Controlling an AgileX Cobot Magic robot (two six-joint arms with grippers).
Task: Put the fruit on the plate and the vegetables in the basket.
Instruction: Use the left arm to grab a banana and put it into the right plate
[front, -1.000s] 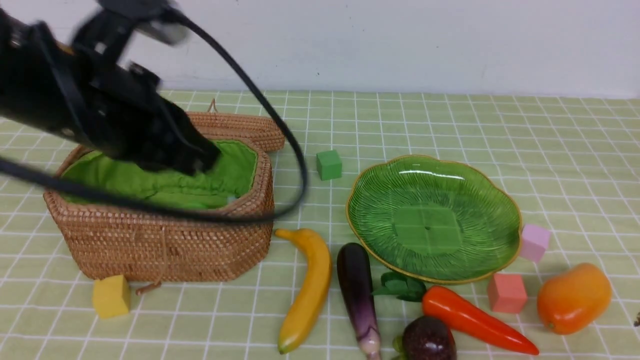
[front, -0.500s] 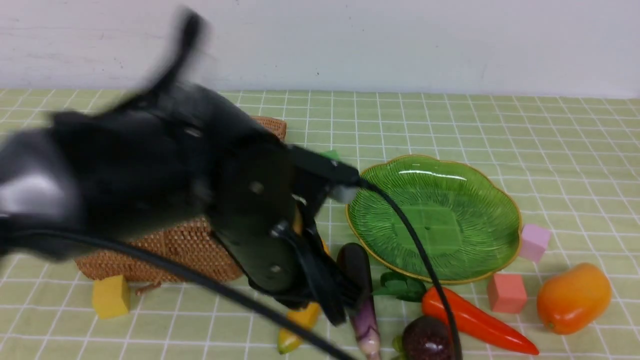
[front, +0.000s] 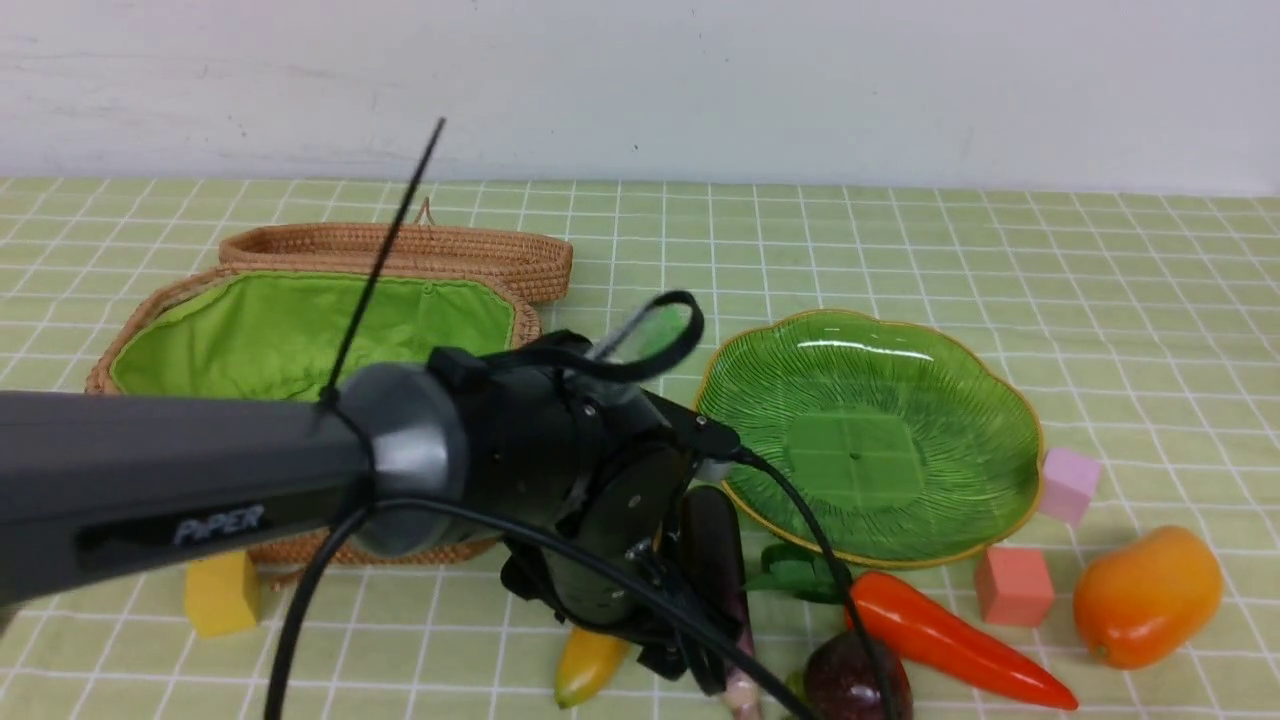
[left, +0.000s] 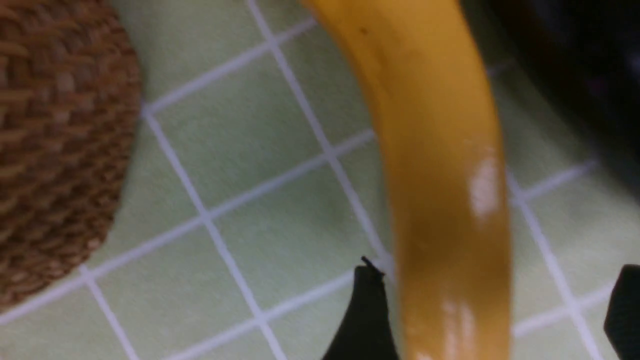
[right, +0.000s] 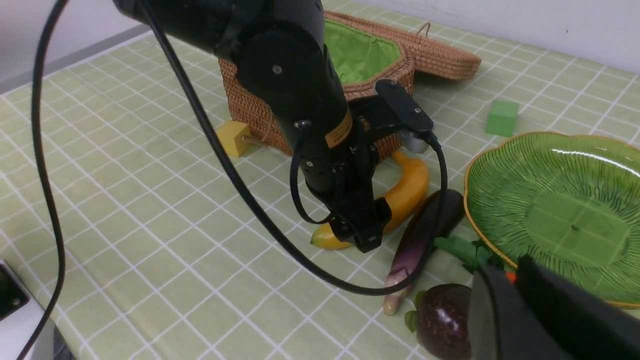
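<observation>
Left gripper (left: 492, 320): jaws apart, one finger on each side of the banana (left: 440, 150), low over the cloth; one tip sits just beside the banana's edge and the other stands off it; no squeeze yet, so the banana lies loose on the tablecloth (front: 900, 230), just beside the basket's near corner.

Right gripper (right: 512, 300): jaws look together with only a thin slit between them and nothing held; it hangs high above the table, out of the front view.

Around the banana: eggplant (front: 712, 540) alongside it, near but apart; carrot (front: 940, 640) next over, its leaves at the plate's near rim; round purple fruit (front: 850, 680) at the front edge between eggplant and carrot; mango (front: 1145, 600) well off to the right.

Plate (front: 860, 400): bare, no fruit on it; basket (front: 300, 330): lid folded back and green lining showing, but the left arm hides its near part, so I cannot tell what, if anything, lies inside.

Progress, as a judgement: early. All three fruits are off the plate; eggplant and carrot are out of the basket. The step in hand looks like a first grasp on the banana, with the plate as its place; five pieces at least are left to move.
</observation>
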